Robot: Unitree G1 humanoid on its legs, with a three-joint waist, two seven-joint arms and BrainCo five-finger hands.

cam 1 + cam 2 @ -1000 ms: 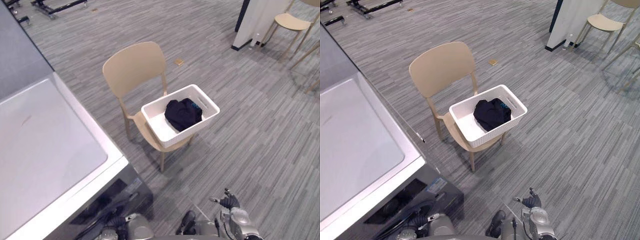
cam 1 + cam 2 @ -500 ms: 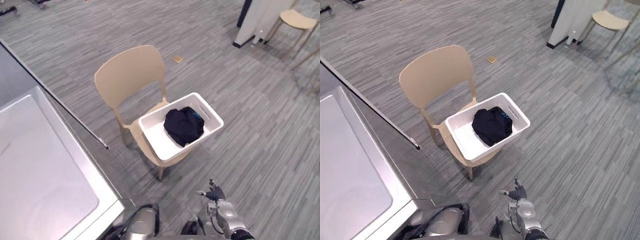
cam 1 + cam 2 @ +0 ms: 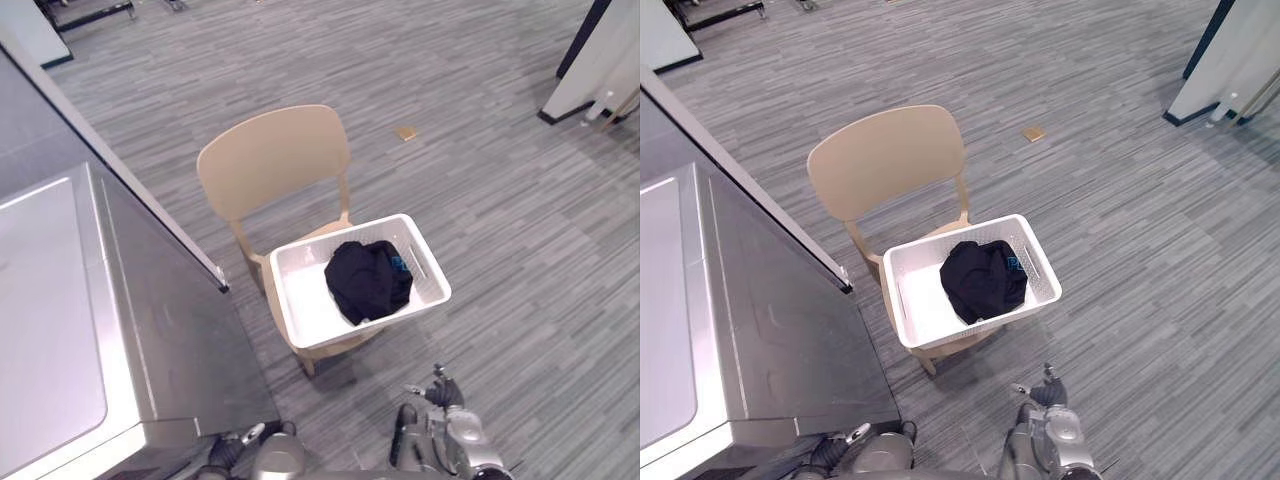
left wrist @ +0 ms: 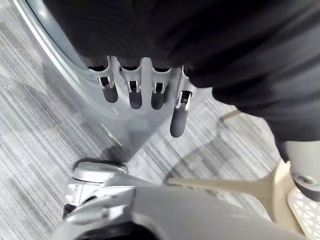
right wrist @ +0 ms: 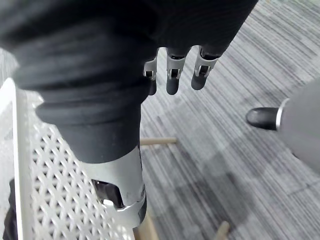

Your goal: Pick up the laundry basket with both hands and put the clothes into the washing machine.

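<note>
On the chair seat: the white laundry basket (image 3: 300,300) sits on the beige chair (image 3: 275,160), skewed to the chair's back and jutting past the seat's front edge.
Load: a bundled black garment (image 3: 367,280) with a bit of teal lies in the basket's right half; the left half is bare.
Washing machine: the silver-grey washing machine (image 3: 60,320) stands to the robot's left, its corner near the chair but apart from it.
Left hand: the left hand (image 4: 130,90) hangs low by the washer's side panel, fingers straight and holding nothing.
Right hand: the right hand (image 5: 172,77) hangs just beside the basket's lattice wall, fingers loosely extended, empty.
Stage: judged as the approach; neither hand has reached the basket.
Risk: the basket overhangs the seat and its load lies to one side, so a grip landing on one side first could tip it or push it off the chair, spilling the garment. The left arm is close to the washer and could knock it.
Change: the whole view has swung since a second ago, so the camera moved; the basket, garment and chair keep the same relation, and both hands stay low.
</note>
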